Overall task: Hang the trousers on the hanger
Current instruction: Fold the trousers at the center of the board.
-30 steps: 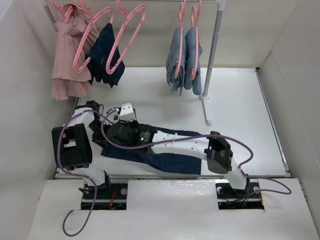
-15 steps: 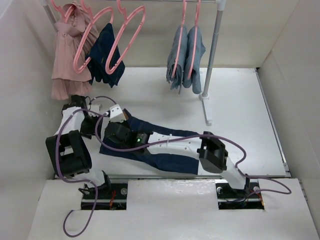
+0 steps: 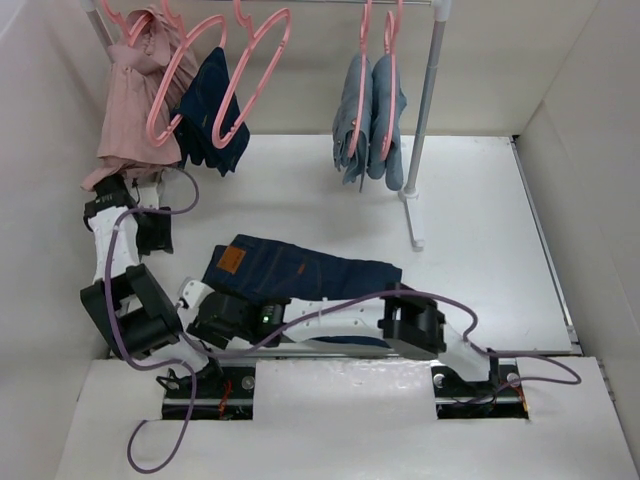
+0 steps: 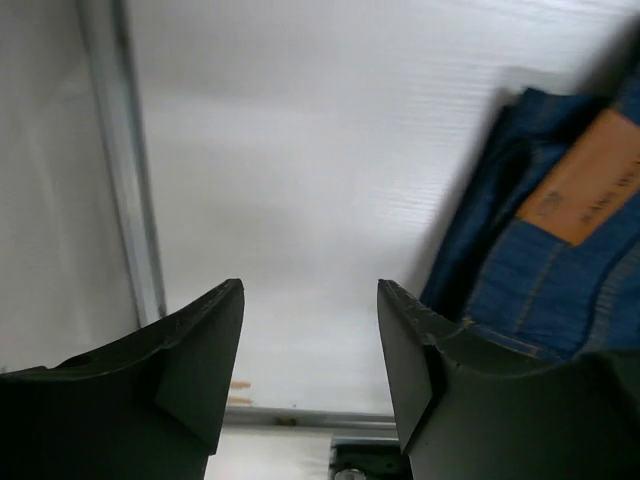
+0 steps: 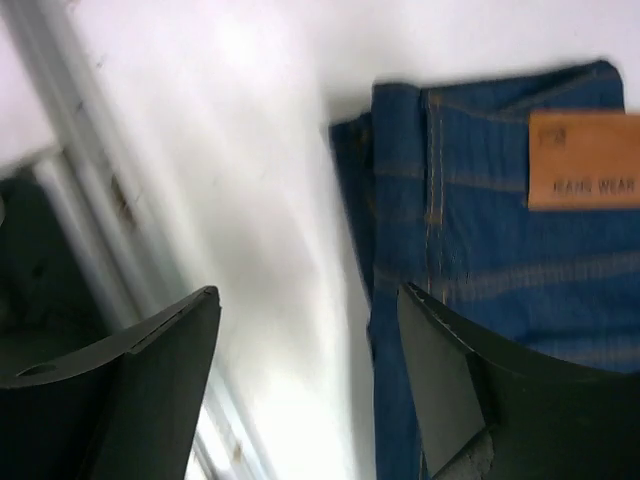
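The trousers (image 3: 310, 275), dark navy jeans, lie folded flat on the white table with the tan patch (image 3: 232, 262) facing up. They also show at the right of the left wrist view (image 4: 560, 250) and of the right wrist view (image 5: 500, 260). My left gripper (image 3: 152, 232) is at the far left, apart from the trousers; its jaws (image 4: 310, 300) stand open over bare table. My right gripper (image 3: 192, 295) hovers beside the waistband's near corner, open (image 5: 310, 300) and holding nothing. An empty pink hanger (image 3: 255, 65) hangs on the rail at the back.
On the rail hang a pink garment (image 3: 130, 110), a small dark navy garment (image 3: 212, 110) and light-blue jeans (image 3: 372, 110). The rack's pole (image 3: 425, 100) stands at the back right on its foot (image 3: 412, 215). White walls close in on both sides.
Both grippers have left the trousers' waistband. The right one opened and drew back toward the near edge; the left arm swung out to the far left. The trousers now lie flat, patch up.
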`<act>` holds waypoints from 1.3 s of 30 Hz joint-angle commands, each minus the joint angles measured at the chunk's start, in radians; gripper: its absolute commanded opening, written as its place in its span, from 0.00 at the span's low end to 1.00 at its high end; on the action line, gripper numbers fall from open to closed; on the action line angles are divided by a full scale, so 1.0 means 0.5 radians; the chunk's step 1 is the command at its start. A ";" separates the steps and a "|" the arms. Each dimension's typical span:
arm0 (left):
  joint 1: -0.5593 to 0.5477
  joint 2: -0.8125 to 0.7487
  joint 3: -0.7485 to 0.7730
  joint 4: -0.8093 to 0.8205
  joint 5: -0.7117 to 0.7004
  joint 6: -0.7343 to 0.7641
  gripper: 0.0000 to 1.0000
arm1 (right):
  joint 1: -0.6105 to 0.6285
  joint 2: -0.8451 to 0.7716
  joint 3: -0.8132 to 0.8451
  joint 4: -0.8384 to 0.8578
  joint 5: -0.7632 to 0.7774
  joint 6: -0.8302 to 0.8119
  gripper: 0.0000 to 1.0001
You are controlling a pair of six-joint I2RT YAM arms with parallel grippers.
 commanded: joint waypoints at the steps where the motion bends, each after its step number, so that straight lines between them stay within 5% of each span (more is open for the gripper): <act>1: -0.088 -0.127 0.079 -0.130 0.300 0.115 0.53 | 0.025 -0.478 -0.183 0.099 -0.061 0.045 0.76; 6: -0.376 -0.174 -0.098 -0.158 0.401 0.134 0.57 | -0.116 -1.006 -0.860 -0.075 0.110 0.605 0.82; 9: -0.469 -0.192 -0.249 -0.128 0.352 0.134 0.57 | -0.162 -1.316 -1.183 -0.339 0.165 1.133 1.00; 14: -0.551 -0.143 -0.556 0.038 0.214 0.115 0.57 | -0.260 -1.770 -1.864 -0.691 0.163 2.046 1.00; 18: -0.573 -0.079 -0.575 0.142 0.113 0.066 0.58 | -0.527 -2.070 -2.218 -0.879 0.120 2.474 1.00; 23: -0.646 -0.039 -0.663 0.265 -0.058 0.030 0.58 | -0.907 -2.307 -2.469 -0.782 0.013 2.533 1.00; 29: -0.674 -0.039 -0.814 0.379 -0.320 0.029 0.58 | -1.187 -2.185 -2.577 -0.420 -0.202 2.319 0.97; 31: -0.674 -0.094 -0.814 0.357 -0.369 0.029 0.58 | -1.212 -2.121 -2.547 -0.297 -0.285 2.218 0.91; 39: -0.610 -0.256 -0.737 0.195 -0.424 0.262 0.57 | -1.549 -1.900 -2.421 -0.260 -0.285 1.905 0.12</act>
